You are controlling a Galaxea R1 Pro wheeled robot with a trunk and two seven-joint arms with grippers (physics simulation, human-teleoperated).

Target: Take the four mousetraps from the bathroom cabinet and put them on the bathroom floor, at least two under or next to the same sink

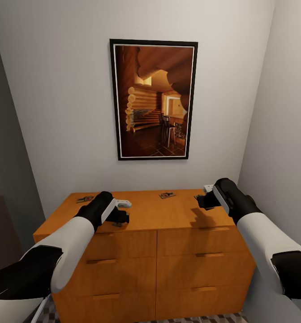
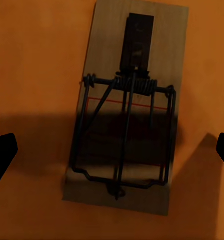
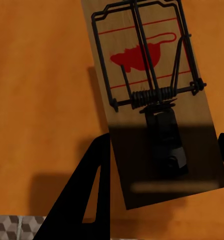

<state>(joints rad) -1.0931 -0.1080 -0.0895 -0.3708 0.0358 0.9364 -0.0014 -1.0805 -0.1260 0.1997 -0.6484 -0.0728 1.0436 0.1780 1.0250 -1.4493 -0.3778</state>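
A two-armed robot stands at the orange-brown cabinet (image 1: 150, 251) beneath a framed picture (image 1: 153, 99), with every visible trap on the cabinet's flat top and none on the patterned bathroom floor (image 1: 191, 319), a strip of which shows at the cabinet's foot. By that showing, the job has barely begun: no trap appears lifted yet. Two mousetraps lie near the back edge, one at the left (image 1: 85, 198) and one toward the middle (image 1: 167, 195).

The left pincer (image 1: 120, 217) hovers over the cabinet's front left part, its dark fingertips (image 2: 2, 155) spread wide to either side of a trap (image 2: 126, 107) lying flat beneath, touching nothing. The right pincer (image 1: 204, 202) hangs over another trap (image 3: 154, 100) near the right end, likewise spread, one finger (image 3: 79, 200) beside the slab; contact cannot be told.
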